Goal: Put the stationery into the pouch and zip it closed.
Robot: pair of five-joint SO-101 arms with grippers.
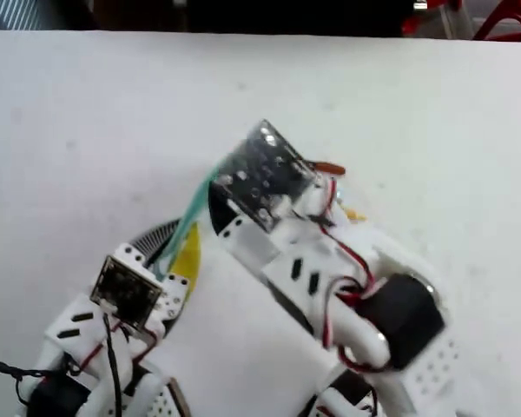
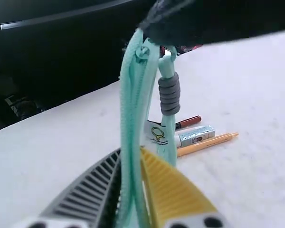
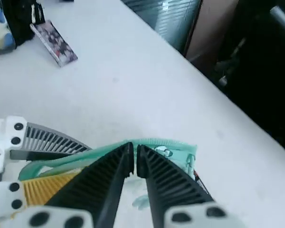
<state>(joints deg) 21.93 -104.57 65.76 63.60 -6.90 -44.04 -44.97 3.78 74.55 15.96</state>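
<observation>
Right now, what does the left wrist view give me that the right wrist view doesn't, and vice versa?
Left wrist extra: an orange pencil and a white tube lying on the table beyond the pouch, plus the zipper pull's grey grip.
Right wrist extra: a printed card lying farther off on the table.
Shared: the mint pouch, clamped between the left claw's grey and yellow fingers, with the right claw closed at its top edge.

Your pouch (image 2: pixel 133 118) sits pinched between your left gripper (image 2: pixel 130 190) and right gripper (image 3: pixel 134 161); pens (image 2: pixel 206 144) lie on the table (image 2: pixel 256 95) just beside it.
</observation>
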